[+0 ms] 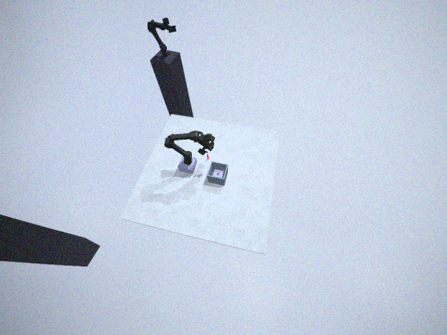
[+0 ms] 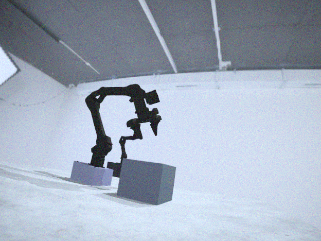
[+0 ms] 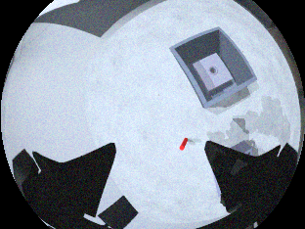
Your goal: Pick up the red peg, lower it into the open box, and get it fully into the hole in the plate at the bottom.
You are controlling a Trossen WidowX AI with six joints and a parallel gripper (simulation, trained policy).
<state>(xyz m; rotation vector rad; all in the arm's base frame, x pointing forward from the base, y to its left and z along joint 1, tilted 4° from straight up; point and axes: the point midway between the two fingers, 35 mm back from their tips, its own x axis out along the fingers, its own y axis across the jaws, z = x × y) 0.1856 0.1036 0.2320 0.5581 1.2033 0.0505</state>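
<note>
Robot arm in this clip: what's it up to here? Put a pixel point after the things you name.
The arm [image 1: 179,136] [image 2: 95,119] is bent over the white board [image 1: 238,223], its end effector [image 2: 146,132] [image 3: 161,148] open in the air with nothing held. The red peg [image 1: 208,156] [image 3: 184,144] is on the board, outside the open box [image 1: 216,181] [image 2: 140,181] [image 3: 190,78]. Inside the box, the plate [image 1: 215,171] [image 3: 222,78] shows its hole [image 1: 218,174] [image 3: 213,70] unfilled. So the peg is neither picked up nor inserted; the arm looks to be lining up for it.
</note>
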